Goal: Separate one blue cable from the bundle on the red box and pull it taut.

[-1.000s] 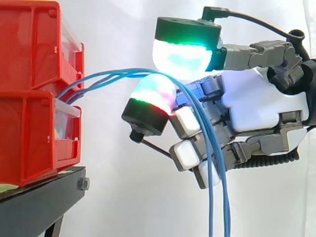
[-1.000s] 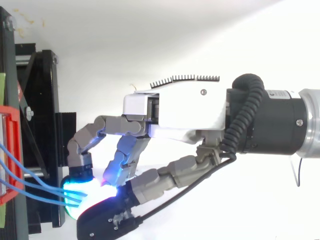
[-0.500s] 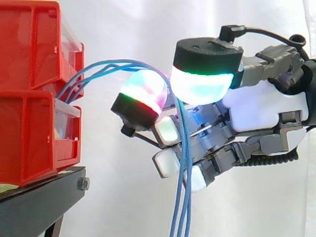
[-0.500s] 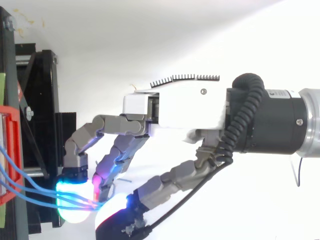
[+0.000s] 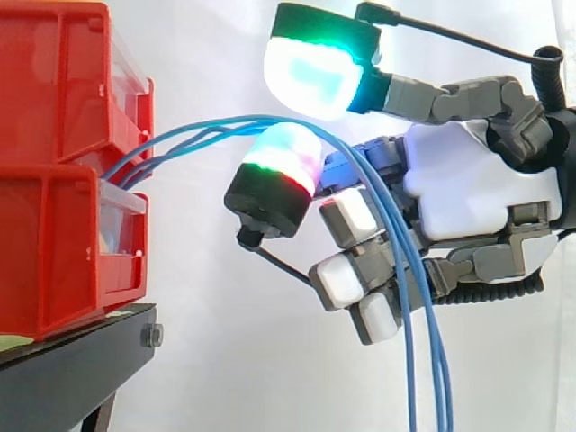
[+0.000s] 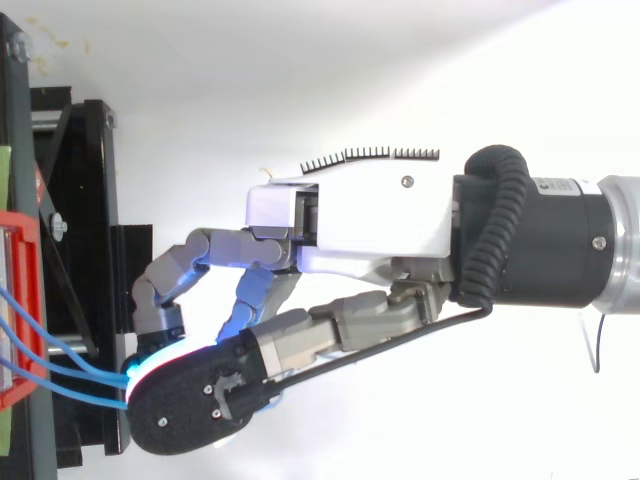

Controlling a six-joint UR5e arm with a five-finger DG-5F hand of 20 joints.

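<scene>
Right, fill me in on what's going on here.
A robot hand is working at a bundle of blue cables that comes out of the red bins on the black stand. The cables arch over one glowing fingertip and hang down slack in front of the hand. The thumb pad is held above them, clear of the cables, so nothing is pinched. No single cable is separated or pulled taut yet.

Robot hand (image 5: 468, 193) reaching in from the right, wrist level, fingers (image 5: 274, 184) loosely bent and pointing left. The thumb (image 5: 315, 67) stands raised, its glowing pad held apart above the uppermost fingertip pad.
</scene>
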